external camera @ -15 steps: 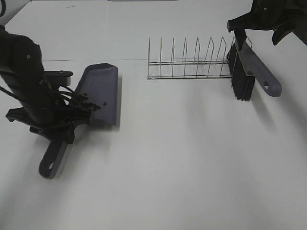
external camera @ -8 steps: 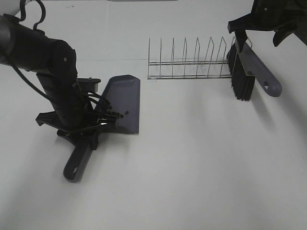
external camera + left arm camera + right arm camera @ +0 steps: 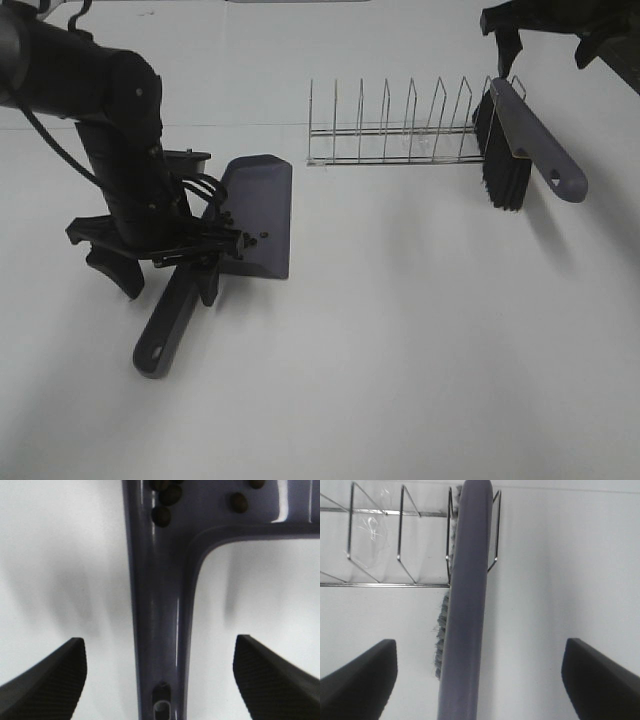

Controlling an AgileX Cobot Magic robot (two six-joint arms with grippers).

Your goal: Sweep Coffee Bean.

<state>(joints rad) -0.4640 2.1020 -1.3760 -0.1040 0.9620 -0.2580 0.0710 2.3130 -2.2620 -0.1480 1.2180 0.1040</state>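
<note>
Left gripper [image 3: 159,680] open, fingers [image 3: 47,680] well clear on either side of the dustpan [image 3: 258,215] handle, not touching it. Holding nothing. I'm hovering right over the handle where it meets the pan.

Dustpan lies flat on the table [image 3: 400,350], handle pointing toward the near edge, pan end toward the rack [image 3: 400,125].

Beans [image 3: 240,240] sit in the dustpan, bunched at the handle end of the pan. Left wrist view shows several of them [image 3: 167,502] right where the handle joins. A few are strung along that back edge in the high view; can't count them, my arm covers part.

Right gripper [image 3: 480,680] also wide open, empty, fingers either side of the brush [image 3: 525,140] handle without contact. Brush leans at the end of the rack farthest from the dustpan, bristles against the wire, handle angled out and away from the rack.

Dustpan and rack are apart, bare table between.
</note>
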